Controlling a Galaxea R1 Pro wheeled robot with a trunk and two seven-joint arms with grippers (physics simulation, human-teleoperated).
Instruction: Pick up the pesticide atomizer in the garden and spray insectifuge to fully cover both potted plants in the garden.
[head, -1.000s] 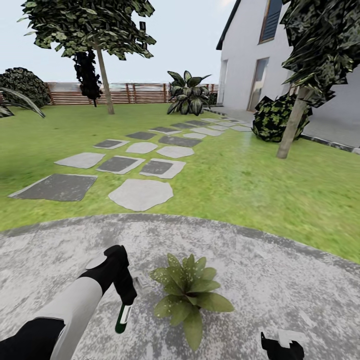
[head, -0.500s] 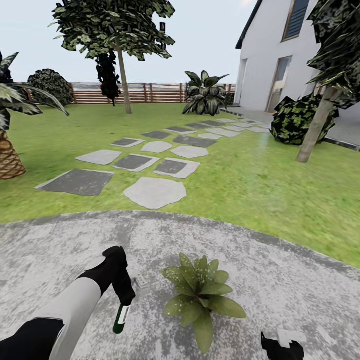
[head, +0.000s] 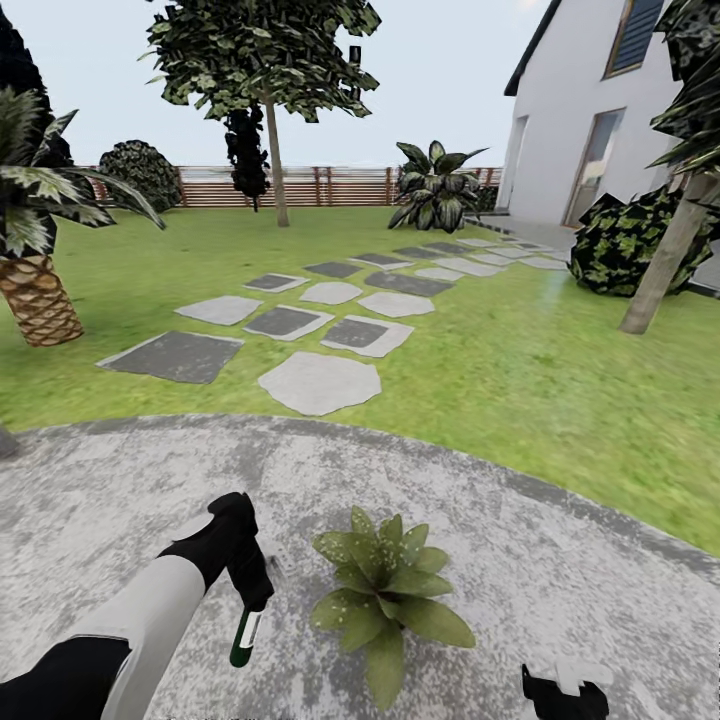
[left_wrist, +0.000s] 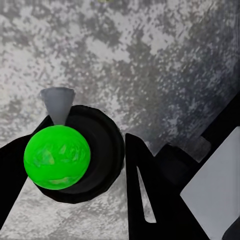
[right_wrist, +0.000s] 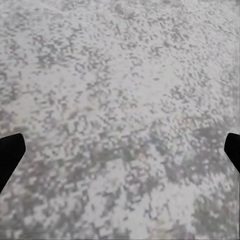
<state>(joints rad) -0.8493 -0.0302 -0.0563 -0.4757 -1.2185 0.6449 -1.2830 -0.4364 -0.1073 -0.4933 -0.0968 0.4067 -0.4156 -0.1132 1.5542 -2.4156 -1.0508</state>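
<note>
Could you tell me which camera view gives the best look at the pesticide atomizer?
The head view: the pesticide atomizer hangs from the left gripper, showing its dark green side and white label band, beside the potted plant. The left wrist view shows it end-on, as a green disc in a black ring. The right wrist view shows grey patio.

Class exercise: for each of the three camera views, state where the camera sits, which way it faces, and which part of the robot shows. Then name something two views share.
Head view: on the robot's head, looking forward and down over the patio and potted plant; left arm with the left gripper shows.
Left wrist view: near the gripper, looking down at the pesticide atomizer between dark fingers.
Right wrist view: facing stone, fingertips at the edges.
Shared: atomizer, head and left wrist.
</note>
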